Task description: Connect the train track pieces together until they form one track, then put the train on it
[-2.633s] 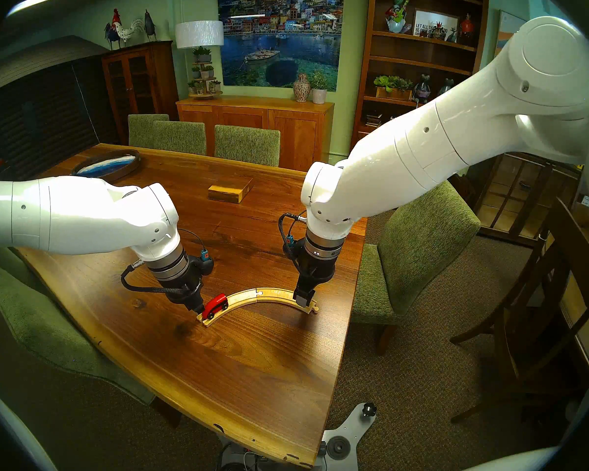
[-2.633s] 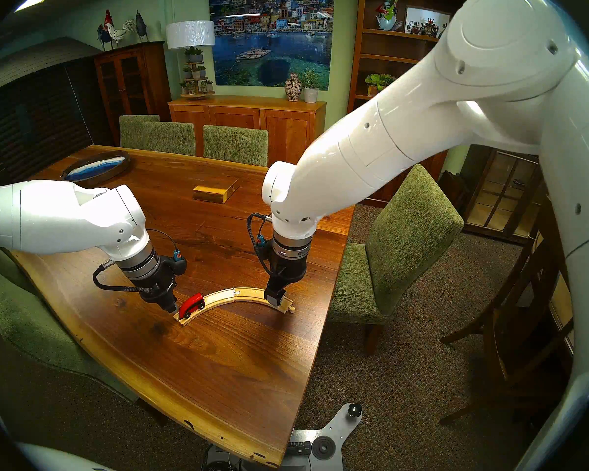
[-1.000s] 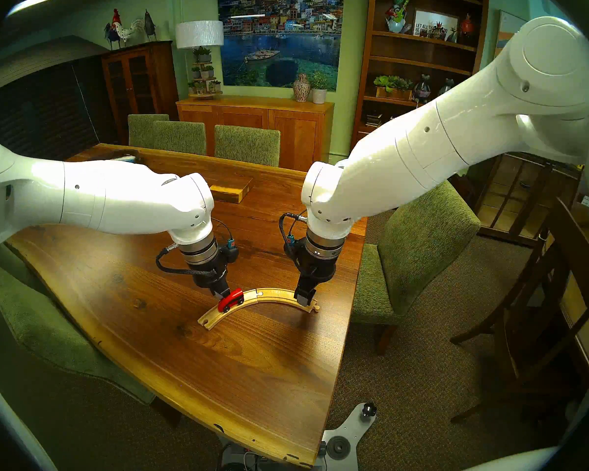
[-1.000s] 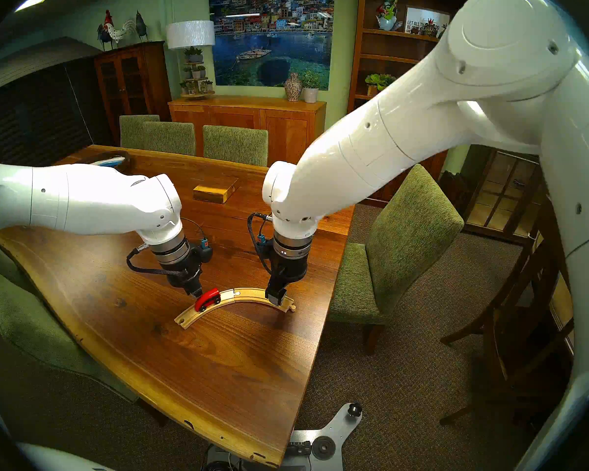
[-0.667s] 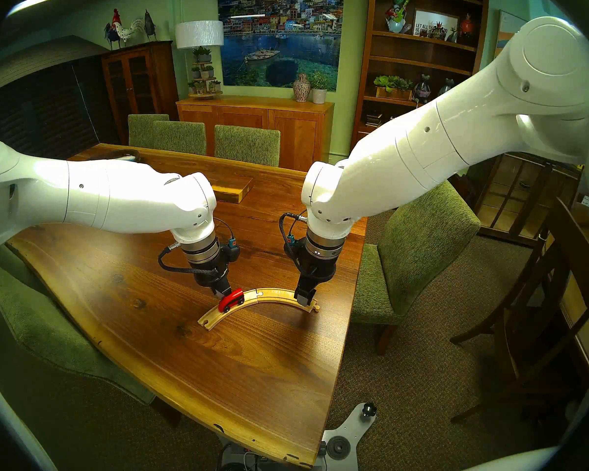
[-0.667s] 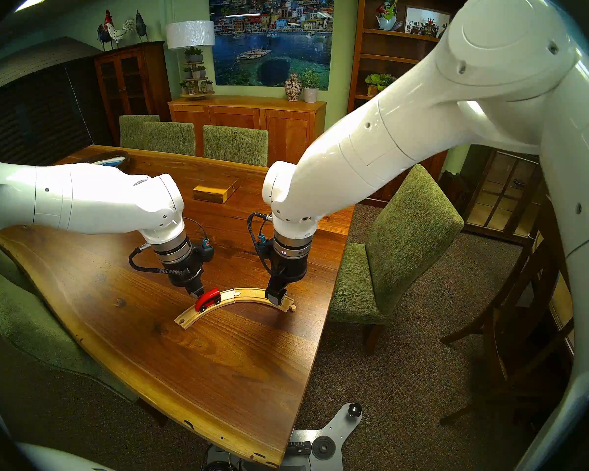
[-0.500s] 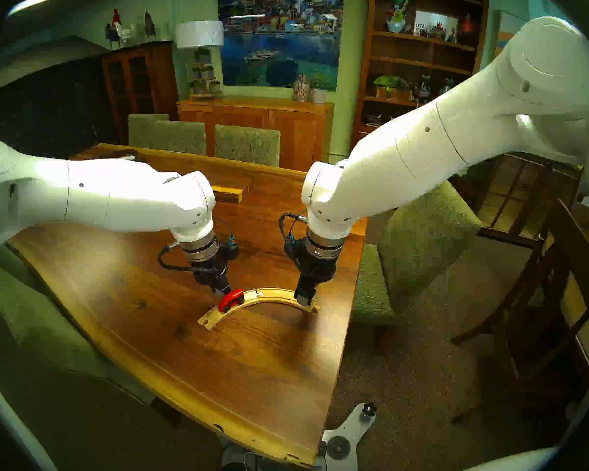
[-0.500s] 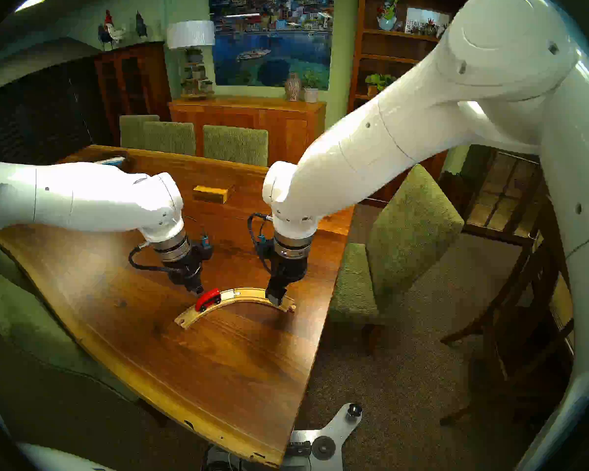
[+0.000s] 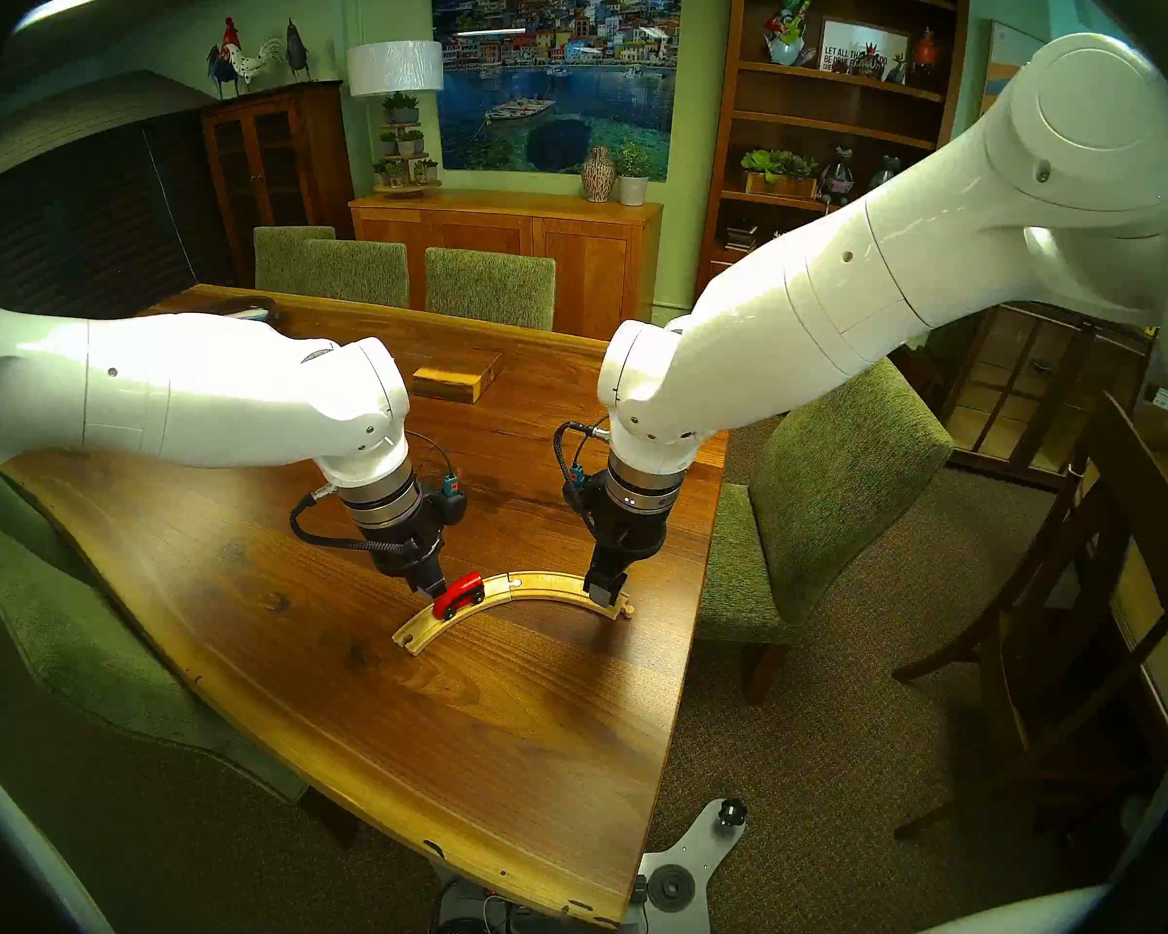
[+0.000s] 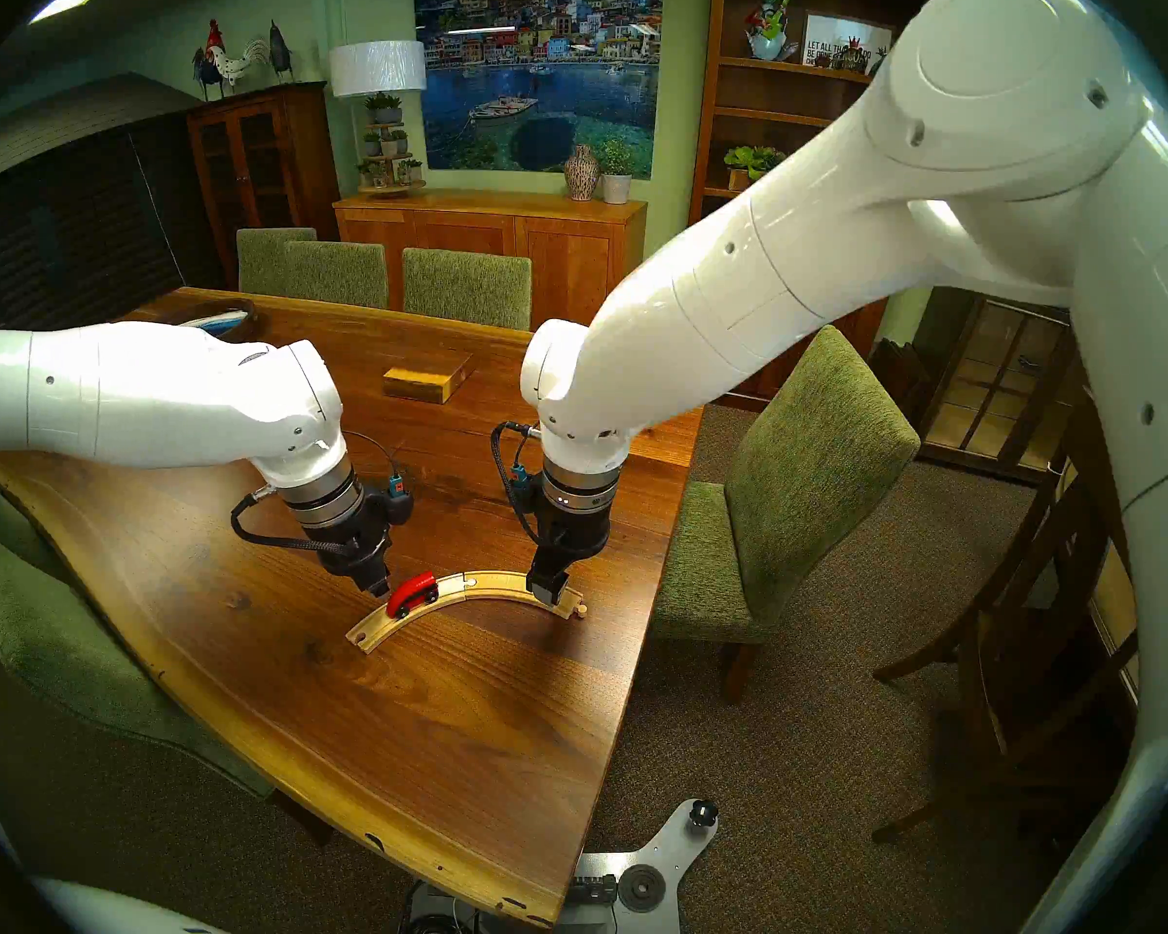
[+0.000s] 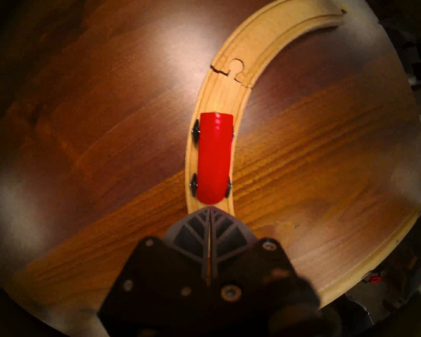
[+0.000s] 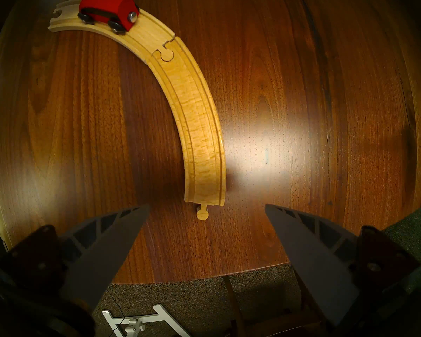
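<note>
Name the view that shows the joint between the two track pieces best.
The right wrist view: the joint lies sharp and unobstructed, peg seated in hole. The left wrist view shows it slightly blurred; both head views show it small.

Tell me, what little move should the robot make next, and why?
Probably just lift the left claw up and away. The red train already sits with its wheels on the track, whose two pieces are joined at the seam. That claw is shut, empty, just behind the train, and the right claw hangs open over the peg end.
</note>
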